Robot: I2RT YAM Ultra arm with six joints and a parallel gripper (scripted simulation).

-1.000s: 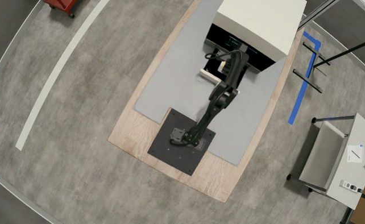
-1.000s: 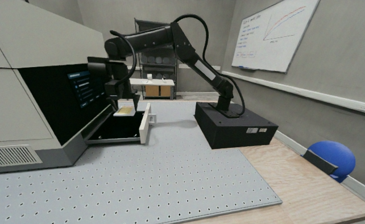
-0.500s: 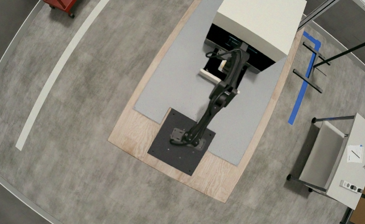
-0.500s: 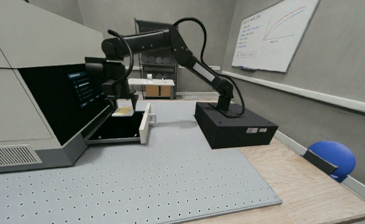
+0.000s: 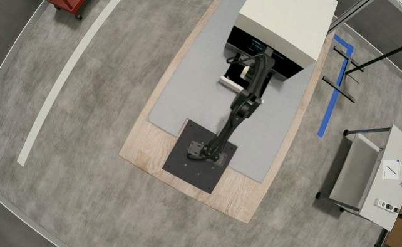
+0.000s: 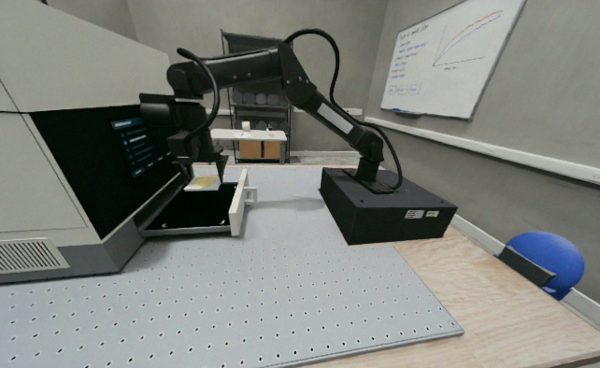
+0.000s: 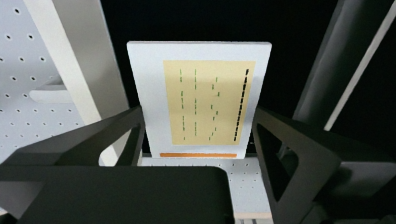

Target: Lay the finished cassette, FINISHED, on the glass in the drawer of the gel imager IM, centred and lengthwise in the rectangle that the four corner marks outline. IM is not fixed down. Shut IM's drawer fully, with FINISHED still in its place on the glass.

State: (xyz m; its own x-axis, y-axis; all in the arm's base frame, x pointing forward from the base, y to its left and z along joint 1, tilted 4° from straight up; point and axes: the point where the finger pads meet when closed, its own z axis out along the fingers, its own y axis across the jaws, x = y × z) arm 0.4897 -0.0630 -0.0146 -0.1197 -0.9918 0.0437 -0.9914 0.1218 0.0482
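My gripper (image 7: 198, 111) (image 6: 205, 175) is shut on the finished cassette FINISHED (image 7: 200, 95) (image 6: 202, 183) (image 5: 245, 73), a white plate with a yellow gel window, green bands and an orange stripe at the gripped end. I hold it level, a little above the dark glass (image 6: 192, 211) (image 7: 300, 30) of the open drawer of the gel imager IM (image 6: 43, 117) (image 5: 285, 25). The drawer's white front panel (image 6: 236, 202) (image 5: 229, 83) (image 7: 75, 65) with its handle stands pulled out toward the arm's base. White corner marks (image 6: 164, 225) show on the glass at the near edge.
The imager stands on a grey perforated mat (image 6: 207, 299) (image 5: 195, 88) over a wooden table (image 6: 510, 308). The arm's black base box (image 6: 384, 205) sits to the right of the drawer. A blue chair (image 6: 548, 261) is beyond the table's right edge.
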